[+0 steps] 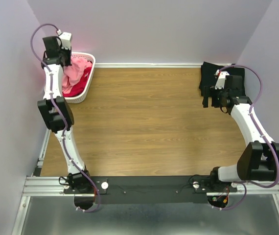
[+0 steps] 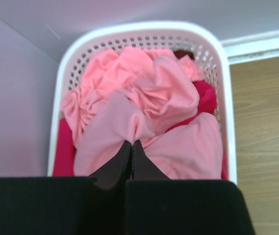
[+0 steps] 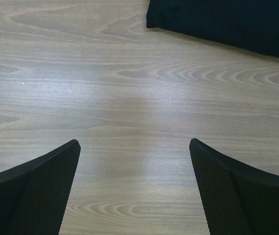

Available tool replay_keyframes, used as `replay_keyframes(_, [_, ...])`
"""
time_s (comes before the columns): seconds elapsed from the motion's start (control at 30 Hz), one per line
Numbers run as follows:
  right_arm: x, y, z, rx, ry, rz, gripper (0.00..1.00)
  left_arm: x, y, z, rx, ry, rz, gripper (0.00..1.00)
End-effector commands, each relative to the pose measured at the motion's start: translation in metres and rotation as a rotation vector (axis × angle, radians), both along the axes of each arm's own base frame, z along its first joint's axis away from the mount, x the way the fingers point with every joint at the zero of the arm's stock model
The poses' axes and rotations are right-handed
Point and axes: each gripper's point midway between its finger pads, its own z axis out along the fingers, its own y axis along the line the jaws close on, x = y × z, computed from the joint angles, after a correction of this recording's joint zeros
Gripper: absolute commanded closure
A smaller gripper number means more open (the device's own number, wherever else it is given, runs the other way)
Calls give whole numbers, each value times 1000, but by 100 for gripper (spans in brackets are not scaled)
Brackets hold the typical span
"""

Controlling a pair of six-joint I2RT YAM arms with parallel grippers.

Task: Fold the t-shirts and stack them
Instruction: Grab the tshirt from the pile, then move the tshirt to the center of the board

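Left jaws clamped on the pink tee (image 2: pixel 149 93) in the basket (image 2: pixel 144 28), right jaws wide open; grab's done I reckon, next I'd lift it clear.

place: robot lab | cues: bare partition walls (image 1: pixel 154 29), aluminium rail (image 1: pixel 46 185)

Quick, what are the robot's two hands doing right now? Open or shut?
Left hand: closed, pinching the pink t-shirt in the basket.
Right hand: open, holding nothing.
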Motion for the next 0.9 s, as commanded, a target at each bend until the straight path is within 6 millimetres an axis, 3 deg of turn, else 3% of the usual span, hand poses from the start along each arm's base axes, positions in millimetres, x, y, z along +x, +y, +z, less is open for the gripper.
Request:
replay_keyframes(0.0, [-2, -1, 0, 1, 17, -9, 0, -21, -26, 149, -13, -283, -104, 100])
replay_keyframes(0.03, [-2, -1, 0, 2, 15, -8, 0, -29, -31, 173, -23, -326, -117, 100])
replay_keyframes(0.13, [-1, 0, 3, 6, 9, -6, 0, -43, -53, 210, -55, -394, -186, 100])
replay_keyframes(0.27, [2, 2, 7, 17, -1, 2, 0, -80, -91, 286, -96, -535, -276, 100])
replay_keyframes(0.4, [4, 4, 10, 28, -7, 9, 0, -119, -142, 343, -131, -643, -391, 100])
replay_keyframes(0.5, [5, 7, 13, 41, -15, 17, 0, -163, -201, 392, -139, -750, -494, 100])
replay_keyframes(0.53, [5, 8, 14, 45, -18, 22, 0, -163, -200, 393, -141, -756, -487, 100])
replay_keyframes(0.6, [6, 11, 16, 56, -21, 30, 0, -191, -229, 420, -165, -825, -549, 100])
replay_keyframes(0.73, [7, 14, 23, 70, -39, 44, 0, -235, -254, 457, -273, -907, -639, 100])
replay_keyframes(0.8, [8, 16, 26, 75, -48, 51, 0, -250, -268, 463, -293, -919, -710, 100])
replay_keyframes(0.87, [8, 18, 29, 83, -53, 65, 0, -261, -280, 453, -346, -873, -782, 100])
